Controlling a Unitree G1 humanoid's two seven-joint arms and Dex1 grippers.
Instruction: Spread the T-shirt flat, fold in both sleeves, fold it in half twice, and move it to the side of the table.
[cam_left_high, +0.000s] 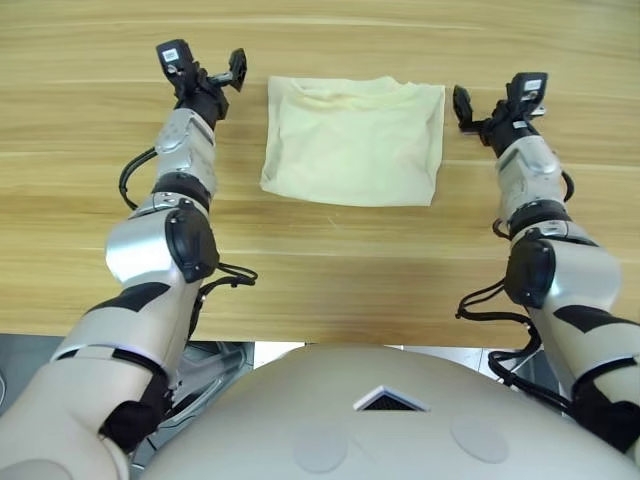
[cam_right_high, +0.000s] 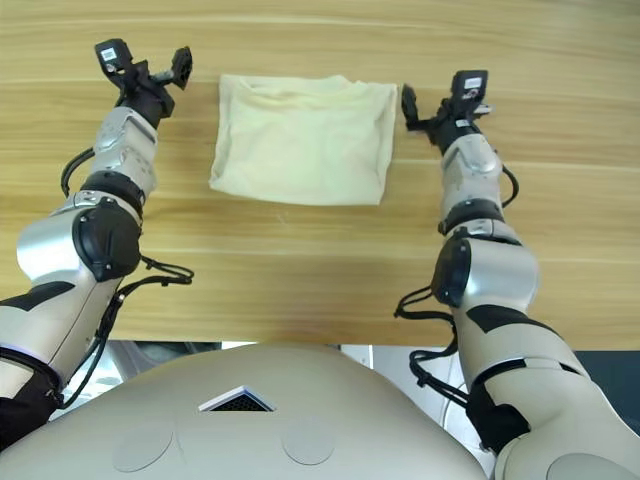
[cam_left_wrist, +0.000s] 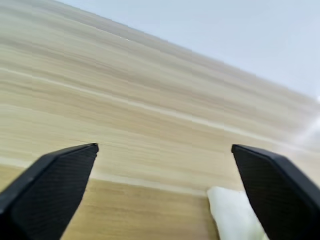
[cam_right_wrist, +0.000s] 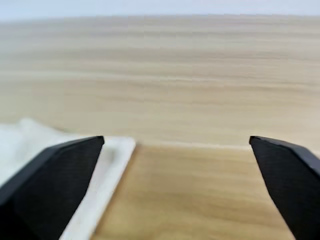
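Left eye view has both arms stretched forward over the table (cam_left_high: 330, 270), forearms running up the frame and elbows bent slightly outward. The left gripper (cam_left_high: 205, 62) sits in the upper left of the frame, near the left edge of the T-shirt (cam_left_high: 352, 140) but apart from it, with its two fingers standing wide apart. The right gripper (cam_left_high: 495, 100) sits in the upper right, just beside the right edge of the T-shirt and clear of the cloth, its fingers likewise spread and holding nothing. The left gripper is clear of the wood; whether the right one touches it cannot be told.

The arms wear glossy silver-grey shells with black joints, and loose black cables (cam_left_high: 230, 275) loop out near the elbows. In the left wrist view the fingers (cam_left_wrist: 55, 180) are flat black wedges with a matte, finely grained face. The table is pale wood-grain board, its streaks running across the frame.

The T-shirt lies in the upper centre of the frame, between the two grippers. It is pale yellow, soft cloth, folded into a roughly square packet. The collar (cam_left_high: 345, 92) shows along its upper edge, shallow wrinkles cross the top layer, and the lower left corner flares out a little. In the right wrist view a stacked edge of the cloth lies flat on the wood beside one finger
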